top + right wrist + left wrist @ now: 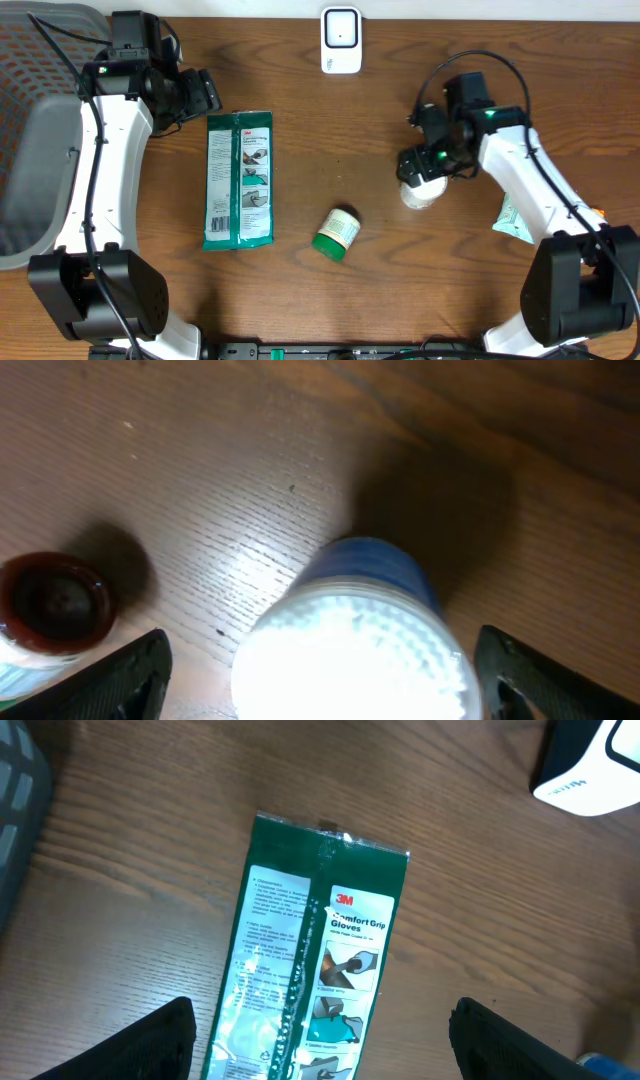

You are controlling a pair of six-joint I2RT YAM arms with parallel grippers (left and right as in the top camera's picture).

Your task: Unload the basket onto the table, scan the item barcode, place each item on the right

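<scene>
- Bottle (350, 655), white ribbed cap filling the right wrist view, stands upright on the table (200, 480), with a blue body showing just beneath the cap.
- Directly above it hangs the right pincer (320, 660), fingers (120, 680) spread wide on either side of the cap and clear of it; nothing is gripped.
- Key relation: the bottle sits below and between those open fingers, its long axis vertical and pointing up at the wrist, so a straight drop and a squeeze looks like the move called for.
- Seen from overhead, the bottle is on the right side of the table, with the scanner (341, 40) at the far edge, up and to the left of it in that view.
- Nearer by far is the right arm; the left arm works well apart on the other side.
- Also open and empty, the left pincer (320, 1045) hovers over the top end of the pack (310, 950) of gloves, which lies flat, long axis running toward the near edge.
- Between pack and bottle a green-lidded jar (337, 233) lies on its side, touched by neither pincer.
- No barcode shows on the bottle in any view, so which face must turn to the scanner cannot be told.
</scene>
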